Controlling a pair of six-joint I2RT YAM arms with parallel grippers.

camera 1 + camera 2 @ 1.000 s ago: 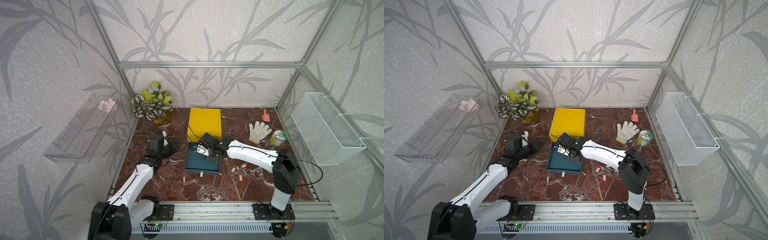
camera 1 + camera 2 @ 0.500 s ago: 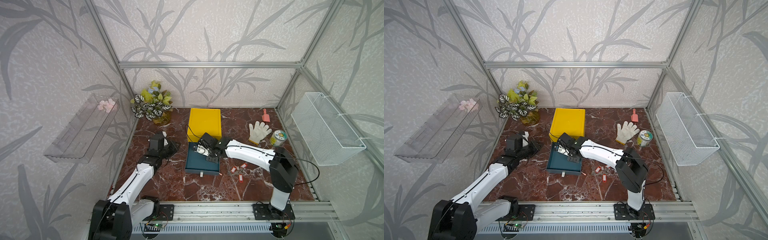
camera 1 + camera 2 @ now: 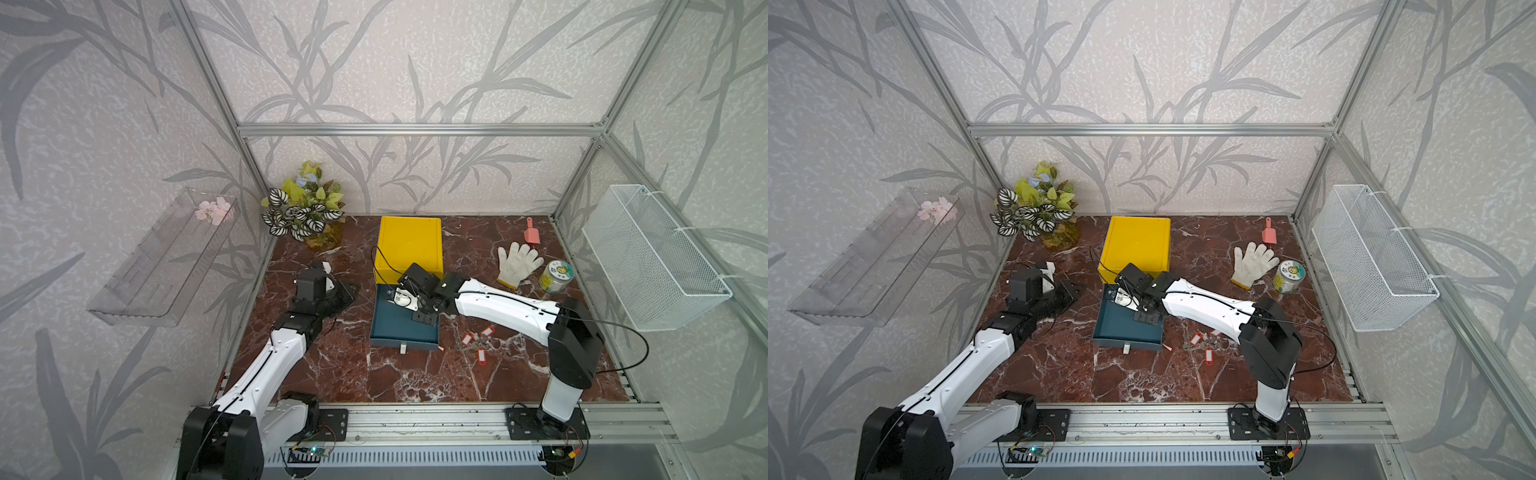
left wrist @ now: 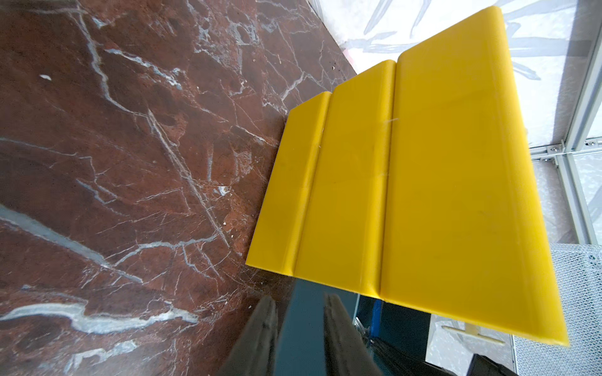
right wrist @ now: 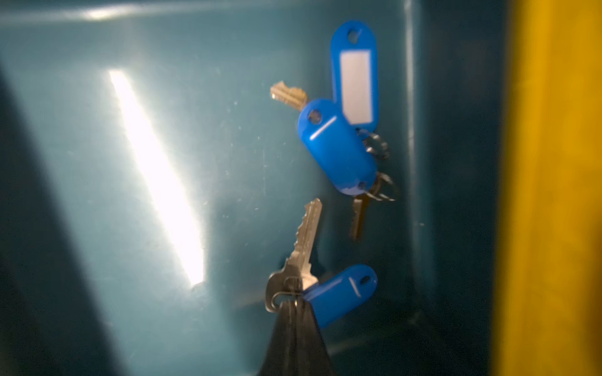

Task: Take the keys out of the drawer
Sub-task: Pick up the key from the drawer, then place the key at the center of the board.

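R wrist cam only: right gripper [image 5: 294, 304] tight on blue-tag keys [image 5: 306, 241] in drawer [image 5: 81, 162]; left gripper [image 4: 300, 299] fingers apart.

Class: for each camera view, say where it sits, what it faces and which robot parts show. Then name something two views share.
Top views: high at the front, looking down on the marble table; left arm and right arm show.
Left wrist: on the left arm, low, facing the yellow cabinet; the open left gripper shows.
Right wrist: on the right arm, looking into the teal drawer; the right gripper, shut on blue-tagged keys, shows.
Shared: both wrist views show the yellow cabinet and teal drawer.
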